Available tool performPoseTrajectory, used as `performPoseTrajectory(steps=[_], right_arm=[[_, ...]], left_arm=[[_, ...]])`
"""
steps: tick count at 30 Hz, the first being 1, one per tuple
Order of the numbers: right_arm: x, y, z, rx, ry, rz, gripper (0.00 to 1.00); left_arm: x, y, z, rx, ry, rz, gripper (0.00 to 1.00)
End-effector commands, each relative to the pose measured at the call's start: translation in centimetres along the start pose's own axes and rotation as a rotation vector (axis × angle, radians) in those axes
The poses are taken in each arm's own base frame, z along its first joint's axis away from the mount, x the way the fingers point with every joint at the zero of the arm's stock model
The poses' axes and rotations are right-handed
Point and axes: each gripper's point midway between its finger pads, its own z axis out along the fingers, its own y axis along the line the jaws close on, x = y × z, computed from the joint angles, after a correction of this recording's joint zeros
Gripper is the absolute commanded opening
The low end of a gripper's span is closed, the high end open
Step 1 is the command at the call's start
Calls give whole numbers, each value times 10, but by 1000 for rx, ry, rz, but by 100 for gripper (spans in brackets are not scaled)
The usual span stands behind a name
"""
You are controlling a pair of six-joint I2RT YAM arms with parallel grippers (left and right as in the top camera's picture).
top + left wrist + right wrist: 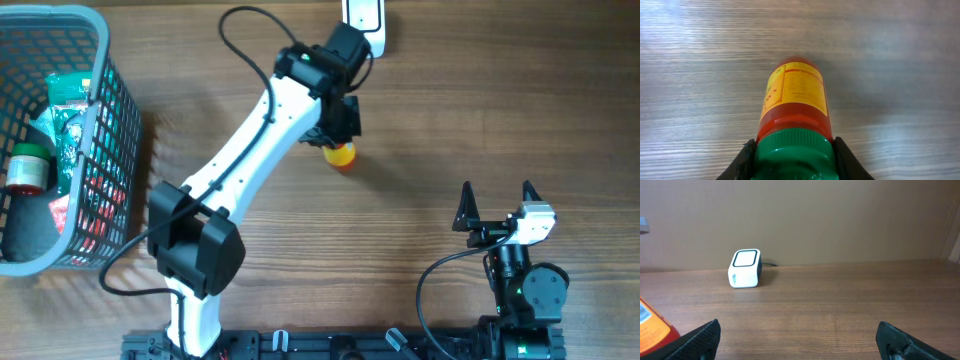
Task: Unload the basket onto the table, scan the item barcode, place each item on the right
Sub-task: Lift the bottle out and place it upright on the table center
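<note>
A red sauce bottle [794, 102] with a yellow label and a green cap [794, 150] is the item. My left gripper [795, 147] is shut on it at the cap, one finger on each side. The bottle's base points down at the wooden table. From overhead, only its red and yellow end [341, 154] shows below the left gripper [338, 128]. I cannot tell if it touches the table. The white barcode scanner [362, 16] sits at the far edge, just beyond the left wrist. My right gripper [497, 195] stands open and holds nothing at the front right. The right wrist view shows the scanner [745, 268] far ahead.
A grey mesh basket [98, 110] at the left edge holds a green packet [68, 100], a jar with a green lid [27, 168] and other goods. The left arm [245, 150] crosses the table diagonally. A black cable [240, 45] loops near the scanner.
</note>
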Motion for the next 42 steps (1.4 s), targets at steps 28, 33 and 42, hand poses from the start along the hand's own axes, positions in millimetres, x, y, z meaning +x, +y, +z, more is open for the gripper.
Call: performPoseTrajectory(steps=[28, 33, 42], right_arm=[[-1, 3, 0, -18, -3, -9, 100], [-1, 3, 0, -18, -3, -9, 100], [0, 3, 0, -18, -2, -9, 100]], left_arm=[[26, -20, 1, -12, 37, 743, 31], [27, -21, 1, -4, 39, 743, 36], [30, -22, 17, 5, 83, 739, 41]])
